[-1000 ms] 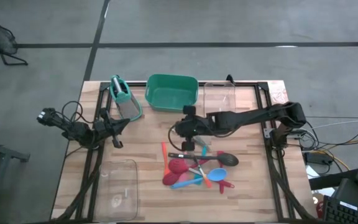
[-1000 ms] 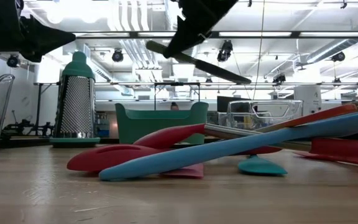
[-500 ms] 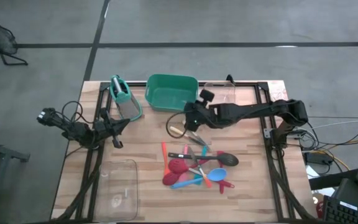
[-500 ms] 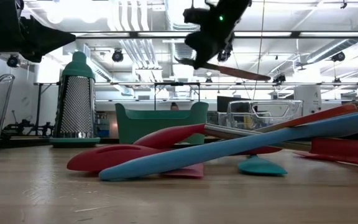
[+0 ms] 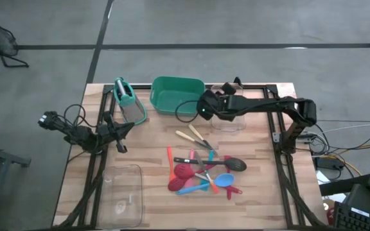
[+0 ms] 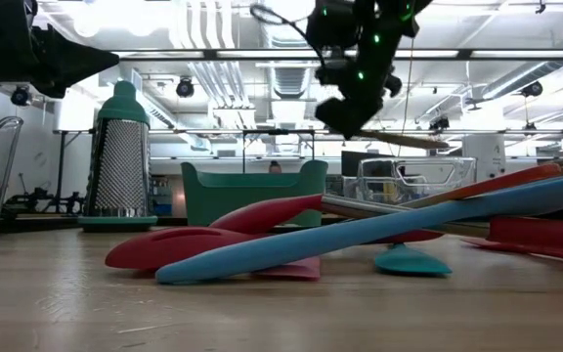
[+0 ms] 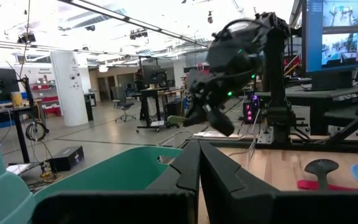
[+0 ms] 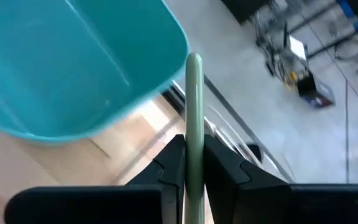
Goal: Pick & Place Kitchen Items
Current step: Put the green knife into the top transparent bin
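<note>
The wooden table (image 5: 153, 138) bears utensils (image 5: 204, 172), grater (image 5: 126, 99), tub (image 5: 177, 95), bins (image 5: 122, 192).

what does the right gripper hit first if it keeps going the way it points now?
Probably nothing on the table. The right gripper, shut on a pale green utensil, points past the green tub's corner and over the table edge toward the floor. Depth is unclear.

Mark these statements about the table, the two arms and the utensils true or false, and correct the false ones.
1. The right gripper is shut on a slim pale green utensil handle. True.
2. The left gripper holds a red spatula. False: it is shut and holds nothing, waiting at the table's left edge.
3. The metal grater with a teal handle lies flat. False: it stands upright.
4. The green plastic tub stands at the table's far edge. True.
5. A long blue silicone spoon rests in the utensil pile. True.
</note>
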### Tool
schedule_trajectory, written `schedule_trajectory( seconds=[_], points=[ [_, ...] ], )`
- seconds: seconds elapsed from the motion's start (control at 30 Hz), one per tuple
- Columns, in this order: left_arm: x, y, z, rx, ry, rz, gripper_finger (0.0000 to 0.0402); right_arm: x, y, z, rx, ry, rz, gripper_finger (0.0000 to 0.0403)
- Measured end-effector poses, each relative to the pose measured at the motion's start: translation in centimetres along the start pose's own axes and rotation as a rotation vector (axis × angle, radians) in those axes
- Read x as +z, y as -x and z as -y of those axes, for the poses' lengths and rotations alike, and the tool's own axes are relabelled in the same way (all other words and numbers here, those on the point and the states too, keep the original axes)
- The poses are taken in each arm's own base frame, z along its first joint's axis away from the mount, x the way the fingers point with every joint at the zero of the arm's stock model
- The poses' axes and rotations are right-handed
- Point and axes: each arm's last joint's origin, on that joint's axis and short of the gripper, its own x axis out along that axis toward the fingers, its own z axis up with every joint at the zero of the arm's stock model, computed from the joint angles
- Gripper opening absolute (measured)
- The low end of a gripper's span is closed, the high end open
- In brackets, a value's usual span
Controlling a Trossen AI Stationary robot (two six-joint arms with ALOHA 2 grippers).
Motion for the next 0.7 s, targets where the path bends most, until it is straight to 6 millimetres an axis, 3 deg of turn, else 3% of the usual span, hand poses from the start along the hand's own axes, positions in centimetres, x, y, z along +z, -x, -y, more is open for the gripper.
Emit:
schedule_trajectory(
  seconds=[0.2,0.7],
  points=[
    [0.0,0.0,0.0,0.000,0.000,0.000,0.0012,-1.3,-2.3,1.0,-0.034,-0.027,-0.078,0.0041],
    [0.0,0.0,0.0,0.000,0.000,0.000,0.0012,-3.7,-4.9,1.8,0.003,-0.146,-0.205,0.0040]
  ],
)
